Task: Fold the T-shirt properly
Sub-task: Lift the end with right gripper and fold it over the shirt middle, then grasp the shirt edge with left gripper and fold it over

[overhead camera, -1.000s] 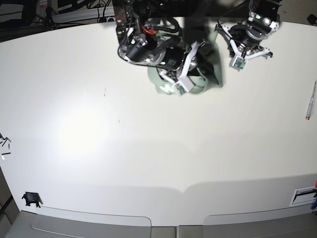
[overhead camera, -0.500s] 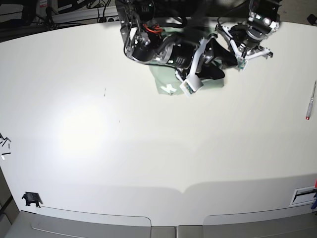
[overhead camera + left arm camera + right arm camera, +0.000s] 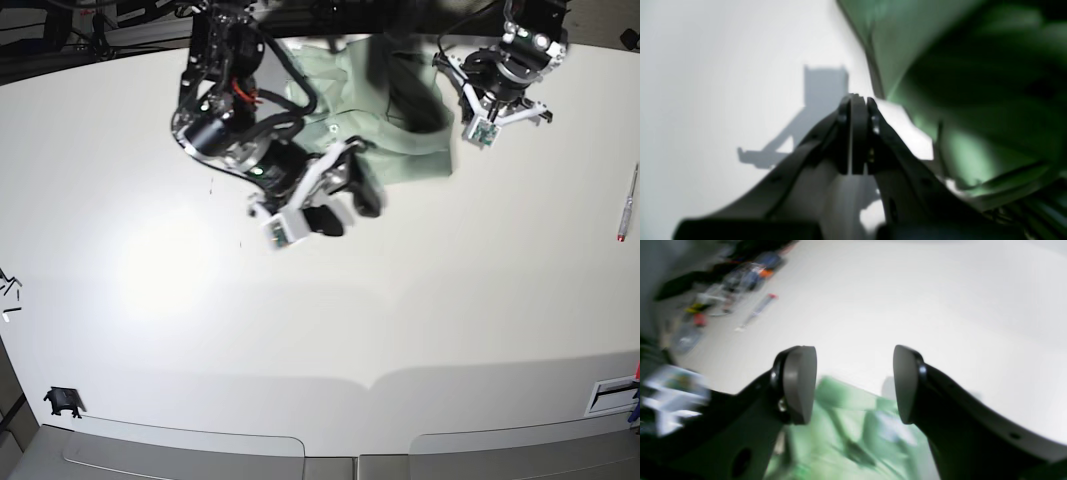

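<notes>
Base view: we see the shirt (image 3: 400, 120) bunched at the far edge of the white surface (image 3: 320, 320). Our right hand (image 3: 325, 205) hangs beside it, fingers apart and empty; our left hand (image 3: 497, 112) sits pressed together near its other edge.

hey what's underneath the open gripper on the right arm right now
Below the right gripper, whose jaws stand apart with nothing between them, lies the rumpled green T-shirt, with bare white table beyond it. Whatever is under the cloth is covered.
</notes>
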Robot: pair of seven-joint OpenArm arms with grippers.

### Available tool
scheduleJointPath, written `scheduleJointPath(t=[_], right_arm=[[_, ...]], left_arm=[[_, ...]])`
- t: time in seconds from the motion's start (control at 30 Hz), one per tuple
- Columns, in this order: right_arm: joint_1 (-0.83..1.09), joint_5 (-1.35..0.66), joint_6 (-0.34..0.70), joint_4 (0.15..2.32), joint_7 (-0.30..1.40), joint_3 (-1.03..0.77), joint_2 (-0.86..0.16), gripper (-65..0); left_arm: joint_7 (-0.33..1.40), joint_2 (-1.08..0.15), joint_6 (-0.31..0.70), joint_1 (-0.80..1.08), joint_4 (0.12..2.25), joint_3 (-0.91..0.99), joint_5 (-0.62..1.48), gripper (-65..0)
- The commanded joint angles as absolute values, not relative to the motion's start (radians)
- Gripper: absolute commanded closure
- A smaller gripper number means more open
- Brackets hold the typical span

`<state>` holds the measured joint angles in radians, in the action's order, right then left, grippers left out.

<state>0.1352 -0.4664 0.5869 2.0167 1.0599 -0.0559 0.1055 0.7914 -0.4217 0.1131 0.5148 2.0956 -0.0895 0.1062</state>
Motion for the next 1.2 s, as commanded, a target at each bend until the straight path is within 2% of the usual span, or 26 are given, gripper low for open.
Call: scheduleJointPath(t=[0.0, 0.07, 0.1, 0.2, 0.23, 0.33, 0.43, 0.6, 0.87, 1.0, 1.1, 1.17], right_arm=[[0.126, -0.482, 0.593, 2.036, 1.042, -0.091, 0.086, -34.2], [0.131, -0.498, 0.593, 2.035, 1.045, -0.159, 0.046, -34.2], [0.134, -0.513, 0.593, 2.036, 1.05, -0.193, 0.028, -34.2], [0.136, -0.543, 0.593, 2.035, 1.063, -0.29, -0.021, -34.2], [0.136, -0.556, 0.593, 2.035, 1.063, -0.318, -0.035, -34.2], [0.136, -0.6, 0.593, 2.035, 1.065, -0.381, -0.064, -34.2], [0.136, -0.617, 0.593, 2.035, 1.066, -0.408, -0.075, -34.2], [0.136, -0.618, 0.593, 2.035, 1.069, -0.406, -0.078, -34.2], [0.136, -0.633, 0.593, 2.035, 1.065, -0.406, -0.077, -34.2], [0.136, -0.633, 0.594, 2.035, 1.065, -0.406, -0.077, -34.2], [0.136, -0.632, 0.594, 2.035, 1.066, -0.406, -0.077, -34.2], [0.136, -0.633, 0.594, 2.035, 1.065, -0.406, -0.077, -34.2]], left_arm=[[0.778, -0.43, 0.112, 0.515, 2.131, -0.084, 0.107, -0.2], [0.782, -0.43, 0.112, 0.515, 2.145, -0.084, 0.107, -0.8], [0.787, -0.43, 0.113, 0.515, 2.144, -0.084, 0.107, -3.6], [0.795, -0.43, 0.113, 0.515, 2.136, -0.084, 0.107, -17.7], [0.793, -0.43, 0.113, 0.515, 2.132, -0.084, 0.107, -20.6], [0.761, -0.43, 0.117, 0.514, 2.11, -0.084, 0.135, -21.1], [0.744, -0.427, 0.174, 0.51, 2.077, -0.085, 0.196, -21.1], [0.707, -0.404, 0.2, 0.51, 2.061, -0.085, 0.211, -20.9], [0.676, -0.363, 0.203, 0.459, 2.048, -0.085, 0.212, -16.7], [0.675, -0.363, 0.203, 0.43, 2.001, -0.085, 0.212, -10.7], [0.675, -0.363, 0.204, 0.427, 1.965, -0.085, 0.207, 0.0], [0.676, -0.364, 0.203, 0.426, 1.965, -0.085, 0.17, 0.0]])
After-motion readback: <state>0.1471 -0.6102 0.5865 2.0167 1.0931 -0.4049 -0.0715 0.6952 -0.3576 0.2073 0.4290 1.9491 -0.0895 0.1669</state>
